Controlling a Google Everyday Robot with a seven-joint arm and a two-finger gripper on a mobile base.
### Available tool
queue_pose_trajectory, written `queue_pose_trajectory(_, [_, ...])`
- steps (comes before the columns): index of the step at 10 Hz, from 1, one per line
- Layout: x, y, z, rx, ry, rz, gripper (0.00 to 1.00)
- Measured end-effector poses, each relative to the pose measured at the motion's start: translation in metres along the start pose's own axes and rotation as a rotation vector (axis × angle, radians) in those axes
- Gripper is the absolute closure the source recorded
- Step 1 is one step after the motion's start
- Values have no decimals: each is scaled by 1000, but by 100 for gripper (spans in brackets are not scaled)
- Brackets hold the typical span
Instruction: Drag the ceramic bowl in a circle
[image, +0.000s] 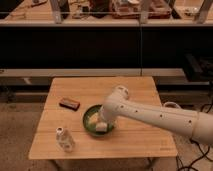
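Observation:
The green ceramic bowl (90, 116) sits near the middle of the wooden table (135, 90), a little left of centre. My white arm reaches in from the right and bends down over it. My gripper (100, 125) is open above the bowl, with a pale block lying in the bowl at its near right side. The arm hides the bowl's right rim.
A small dark rectangular block (69, 103) lies left of the bowl. A white bottle (64, 139) stands at the front left near the table edge. Dark shelving and a cluttered counter run behind the table. Cables lie on the floor at right.

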Motion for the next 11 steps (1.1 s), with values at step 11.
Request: queue_pose_trajectory(11, [101,40,-8,-56,-21,-108,20])
